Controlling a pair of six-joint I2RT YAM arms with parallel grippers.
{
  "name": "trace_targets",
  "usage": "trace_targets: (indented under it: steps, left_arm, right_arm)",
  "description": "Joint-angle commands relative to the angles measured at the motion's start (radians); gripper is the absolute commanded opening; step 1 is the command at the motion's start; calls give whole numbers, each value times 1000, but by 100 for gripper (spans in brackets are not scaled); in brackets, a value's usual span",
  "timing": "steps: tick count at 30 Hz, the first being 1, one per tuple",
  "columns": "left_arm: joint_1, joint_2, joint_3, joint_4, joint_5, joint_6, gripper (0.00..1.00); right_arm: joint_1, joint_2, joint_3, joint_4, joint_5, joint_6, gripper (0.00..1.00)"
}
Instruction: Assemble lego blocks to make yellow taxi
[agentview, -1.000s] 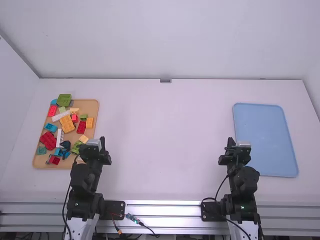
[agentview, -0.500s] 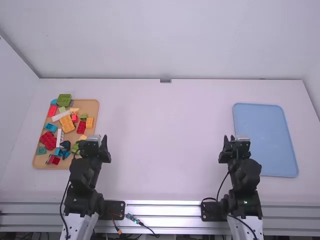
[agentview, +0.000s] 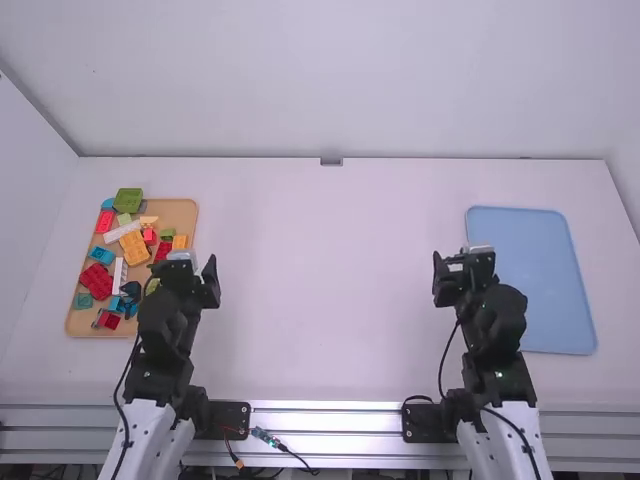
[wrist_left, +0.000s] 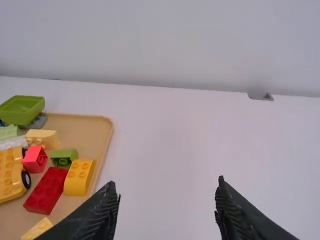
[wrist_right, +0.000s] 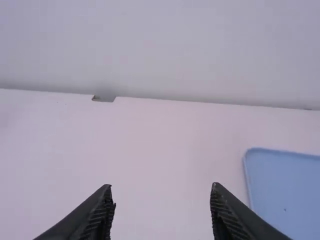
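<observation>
Have left claw (agentview: 184, 266) open, fingers well apart, near the right edge of the tan tray (agentview: 177, 211) in the high view. Have right claw (agentview: 463, 260) open too, just left of the blue tray (agentview: 525, 275). See both trays on the white bench (agentview: 320, 280), well apart. Find the taxi blocks loose in the tan tray: yellow wheeled piece (wrist_left: 10, 170), black wheels along its side; yellow block (wrist_left: 79, 177) near it, red block (wrist_left: 46, 191) between them. Also see small green block (wrist_left: 64, 157) and green box-shaped piece (wrist_left: 22, 110) at the tray's far end.
</observation>
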Motion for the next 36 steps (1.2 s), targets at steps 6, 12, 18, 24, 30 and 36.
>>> trace_targets:
  steps: [6,12,18,24,30,36]
  left_arm:
    - [-17,144,91,42,-43,-34,65]
    - [-21,248,148,53,-72,-94,76]
    - [-26,337,280,-88,-89,-131,85]
    - [21,485,501,-306,-176,-153,92]
    - [166,666,713,-489,-78,-153,97]
    - [324,838,910,-681,-1,-151,99]
  right_arm:
    - [48,239,134,65,15,13,66]
    - [86,416,257,37,92,11,77]
    - [83,525,327,46,81,7,85]
    - [62,620,386,48,74,7,93]
    - [64,681,424,72,72,4,98]
    - [63,702,436,88,71,3,99]
